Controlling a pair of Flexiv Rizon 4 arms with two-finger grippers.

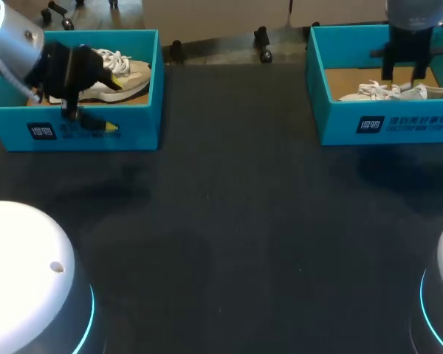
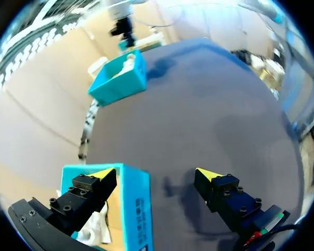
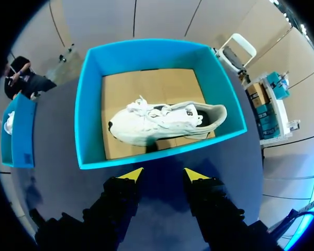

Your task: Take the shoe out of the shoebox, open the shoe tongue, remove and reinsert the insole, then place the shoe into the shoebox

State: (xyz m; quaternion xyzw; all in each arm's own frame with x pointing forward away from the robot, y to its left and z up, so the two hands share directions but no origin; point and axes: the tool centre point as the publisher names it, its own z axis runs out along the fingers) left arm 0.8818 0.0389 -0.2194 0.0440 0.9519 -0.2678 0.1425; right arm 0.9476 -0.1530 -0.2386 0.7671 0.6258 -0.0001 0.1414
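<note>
Stretching dark and matte under both arms, the counter (image 1: 229, 221) carries two teal shoeboxes at its far edge, well apart from each other. The left shoebox (image 1: 133, 133) sits at the far left corner and the right shoebox (image 1: 340, 122) at the far right. Each has a brown cardboard floor and holds one shoe.

The left shoe (image 1: 125, 77), cream with white laces, lies inside the left shoebox toward its right end. The left pincer (image 1: 114, 99) straddles that box's front wall. In the left wrist view one finger reaches inside the box above the shoe (image 2: 97, 227), the other hangs outside over the bare counter, and the teal wall (image 2: 136, 209) stands between them. The left pincer (image 2: 154, 174) is spread wide and grasps nothing; whether either finger touches the wall cannot be told.

The right shoe (image 3: 162, 123), white with white laces, sits upright across the middle of the right shoebox (image 3: 89, 115), its toe toward the left shoebox (image 3: 18, 130). The right pincer (image 3: 163, 175) hangs above this box, its yellow tips over the near wall and clear of the shoe. Its fingers stand apart, released, with nothing between them. In the head view the right pincer (image 1: 404, 74) points straight down over the right shoe (image 1: 399, 92).
</note>
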